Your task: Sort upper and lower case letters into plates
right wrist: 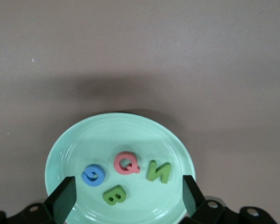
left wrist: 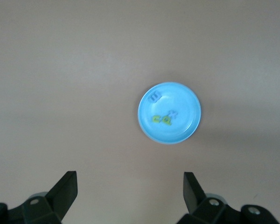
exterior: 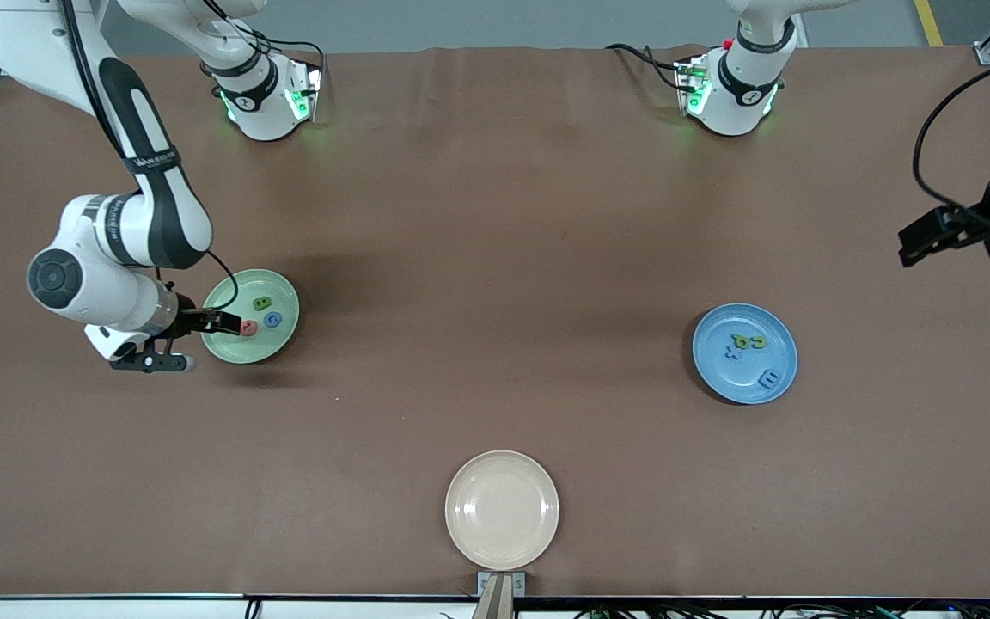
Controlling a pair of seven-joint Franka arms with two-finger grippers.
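Over the pale mint green round plate point(exterior: 249, 316) at the right arm's end of the brown surface point(exterior: 495, 258), the right hand point(right wrist: 126, 198) hangs with fingers spread, gripping nothing; the plate holds a red Q point(right wrist: 127, 164), a blue G point(right wrist: 93, 175), a green B point(right wrist: 115, 194) and a green N point(right wrist: 158, 171). The empty cream-beige plate point(exterior: 502, 510) lies nearest the front camera. The sky blue round plate point(exterior: 744, 352) holds what look like two green letters point(exterior: 750, 341) and two blue letters point(exterior: 768, 377), while the waiting left hand point(left wrist: 129, 189) hangs agape above the surface's edge.

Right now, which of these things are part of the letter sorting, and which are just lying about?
Part of the job:
- mint green plate holding four letters
- sky blue plate holding more letters
- right end effector, open over the mint plate

Just lying about:
- cream-beige plate, nothing in it
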